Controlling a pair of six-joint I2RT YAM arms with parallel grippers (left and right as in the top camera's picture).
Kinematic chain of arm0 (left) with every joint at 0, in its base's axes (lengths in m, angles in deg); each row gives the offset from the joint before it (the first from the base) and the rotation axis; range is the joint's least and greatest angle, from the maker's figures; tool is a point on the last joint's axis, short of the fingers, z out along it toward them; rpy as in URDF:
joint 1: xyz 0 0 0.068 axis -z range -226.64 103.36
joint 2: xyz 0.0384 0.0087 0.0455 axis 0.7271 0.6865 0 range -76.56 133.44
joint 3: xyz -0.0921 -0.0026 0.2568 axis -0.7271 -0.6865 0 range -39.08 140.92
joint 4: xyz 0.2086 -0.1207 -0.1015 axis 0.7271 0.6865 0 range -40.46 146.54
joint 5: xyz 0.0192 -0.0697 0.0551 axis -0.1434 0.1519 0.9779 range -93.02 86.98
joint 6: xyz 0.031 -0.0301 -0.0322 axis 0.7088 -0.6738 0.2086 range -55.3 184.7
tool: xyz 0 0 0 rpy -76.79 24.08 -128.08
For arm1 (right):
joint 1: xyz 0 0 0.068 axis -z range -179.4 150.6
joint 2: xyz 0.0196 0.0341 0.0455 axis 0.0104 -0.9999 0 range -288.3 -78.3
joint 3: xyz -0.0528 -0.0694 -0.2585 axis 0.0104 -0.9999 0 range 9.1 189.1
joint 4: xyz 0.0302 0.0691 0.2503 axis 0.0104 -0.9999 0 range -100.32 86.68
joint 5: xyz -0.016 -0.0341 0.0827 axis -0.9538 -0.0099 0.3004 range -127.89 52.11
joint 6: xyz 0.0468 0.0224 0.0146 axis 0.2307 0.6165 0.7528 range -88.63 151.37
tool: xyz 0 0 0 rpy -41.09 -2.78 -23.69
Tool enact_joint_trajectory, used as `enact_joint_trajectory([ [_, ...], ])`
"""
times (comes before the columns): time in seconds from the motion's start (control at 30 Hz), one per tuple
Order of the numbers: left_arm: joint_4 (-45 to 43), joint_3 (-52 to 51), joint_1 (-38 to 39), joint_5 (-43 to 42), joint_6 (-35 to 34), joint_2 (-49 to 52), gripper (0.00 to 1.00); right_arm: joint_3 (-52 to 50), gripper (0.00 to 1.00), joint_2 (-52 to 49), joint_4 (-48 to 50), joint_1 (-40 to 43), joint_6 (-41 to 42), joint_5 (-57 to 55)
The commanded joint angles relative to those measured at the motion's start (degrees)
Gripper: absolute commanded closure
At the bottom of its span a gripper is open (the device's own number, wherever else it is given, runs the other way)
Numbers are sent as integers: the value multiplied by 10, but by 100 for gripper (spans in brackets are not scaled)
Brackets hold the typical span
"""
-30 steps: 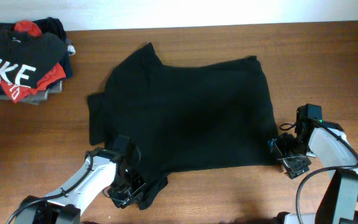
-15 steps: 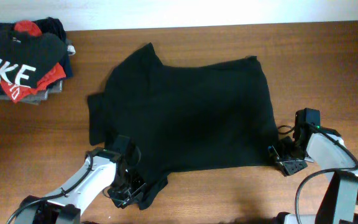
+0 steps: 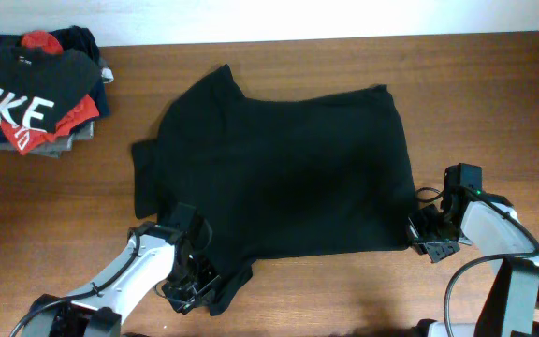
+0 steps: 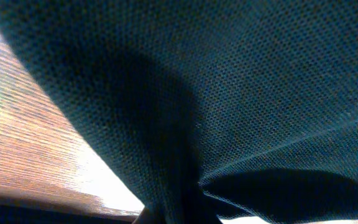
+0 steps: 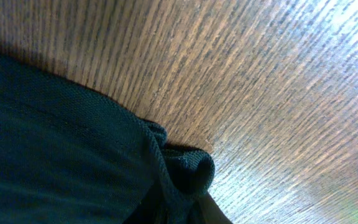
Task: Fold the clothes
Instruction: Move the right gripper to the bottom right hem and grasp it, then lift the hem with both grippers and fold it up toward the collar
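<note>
Clothes [image 3: 279, 178] here are one plain black T-shirt, spread nearly flat in the middle of the wooden table [image 3: 494, 103]. The only writing that can be read is on the pile at the far left corner: large white NIKE letters on a black shirt [image 3: 17, 108], its first letter partly cut by the frame edge, lying over a red garment [image 3: 80, 114] and a grey one [image 3: 54, 148].

Up close the clothes show a fine, thin knit with a stitched hem. A peak of cloth juts at the far left and a flap sticks out on the left side; the near left corner is rumpled.

The left gripper [image 3: 187, 288] is clenched on that rumpled corner, with creases running in to its fingers. The right gripper [image 3: 421, 234] sits at the near right corner, and the hem there is rolled into a knob with its fingers closing on it.

Bare wood lies open on the right, along the far edge below the pale wall, and between the pile and the clothes — the near edge is close under both arms
</note>
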Motion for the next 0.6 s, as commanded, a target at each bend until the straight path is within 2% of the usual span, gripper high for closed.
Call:
enact_joint_trajectory([
  [0.0, 21, 5, 3, 35, 5, 9, 99, -17, 87, -10, 2, -3, 16, -2],
  [0.03, 30, 11, 3, 38, 5, 8, 99, -16, 87, -10, 3, -3, 17, -2],
  [0.1, 50, 26, 3, 52, 5, 7, 99, -16, 96, -10, 7, -3, 17, -1],
  [0.57, 79, 73, 3, 101, 5, 7, 99, 13, 96, 6, 10, -3, 17, -1],
])
